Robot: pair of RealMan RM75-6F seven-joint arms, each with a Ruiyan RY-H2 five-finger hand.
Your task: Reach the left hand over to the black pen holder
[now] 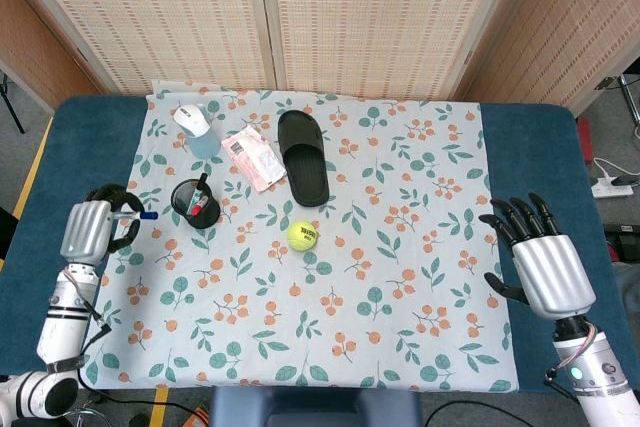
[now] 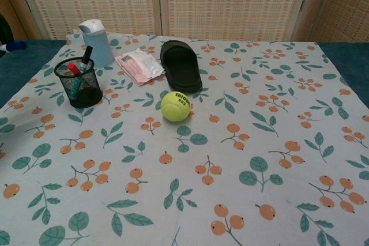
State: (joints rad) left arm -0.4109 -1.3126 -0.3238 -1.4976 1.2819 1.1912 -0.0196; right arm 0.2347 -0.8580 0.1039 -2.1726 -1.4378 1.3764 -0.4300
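Observation:
The black mesh pen holder [image 1: 196, 203] [image 2: 79, 83] stands on the left of the floral cloth, with a few pens in it. My left hand [image 1: 92, 230] hovers just left of the holder and grips a blue-capped pen [image 1: 141, 215]; the pen's capped end points toward the holder. In the chest view only the pen's blue end [image 2: 12, 45] and a dark sliver of the hand show at the left edge. My right hand [image 1: 540, 262] is open at the right side of the table, fingers spread, holding nothing.
A white-topped sanitizer bottle [image 1: 196, 129] stands behind the holder. A pink packet [image 1: 252, 158], a black slipper [image 1: 303, 157] and a yellow tennis ball [image 1: 302, 236] lie toward the middle. The floral cloth [image 1: 400, 247] covers a blue table [image 1: 530, 147].

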